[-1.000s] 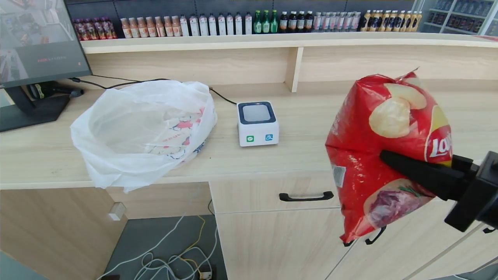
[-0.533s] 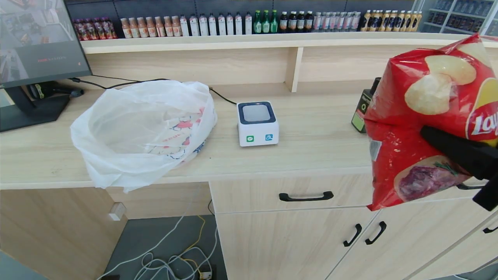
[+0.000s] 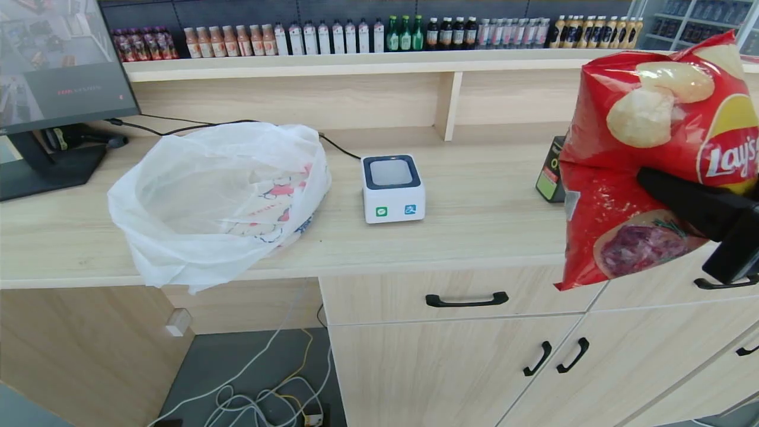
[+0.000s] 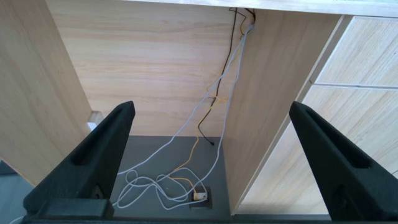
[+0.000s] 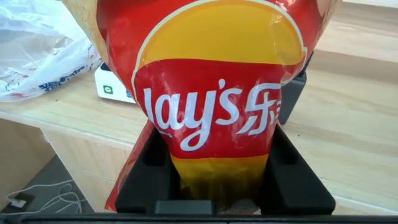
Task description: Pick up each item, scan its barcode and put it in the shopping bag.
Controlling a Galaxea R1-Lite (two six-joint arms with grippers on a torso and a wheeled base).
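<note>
The right pincer [image 3: 652, 181] is clamped on a red bag of chips [image 3: 637, 148], one black finger lying across the front of the bag and the other hidden behind it. The bag hangs upright in the air at the right end of the desk [image 3: 474, 231], above its front edge, well apart from the scanner and the shopping bag. In the right wrist view the chip bag [image 5: 217, 93] sits squeezed between the two black fingers [image 5: 149, 171], with the pincer [image 5: 217, 143] closed tight against its sides. A small white scanner [image 3: 392, 188] with a dark-framed top window stands on the middle of the desk. To its left, just beside it, a white plastic shopping bag [image 3: 219, 201] lies slumped with its mouth open, its lower part drooping over the desk's front edge. A small dark box with a green label [image 3: 548, 172] stands on the desk, partly hidden by the chip bag. The left pincer [image 4: 212, 112] hangs below desk height with its fingers wide apart and nothing between them, facing loose cables [image 4: 186, 180] on the floor under the desk. A monitor [image 3: 56, 59] stands at the desk's far left, and a row of bottles [image 3: 379, 32] lines the shelf behind.
</note>
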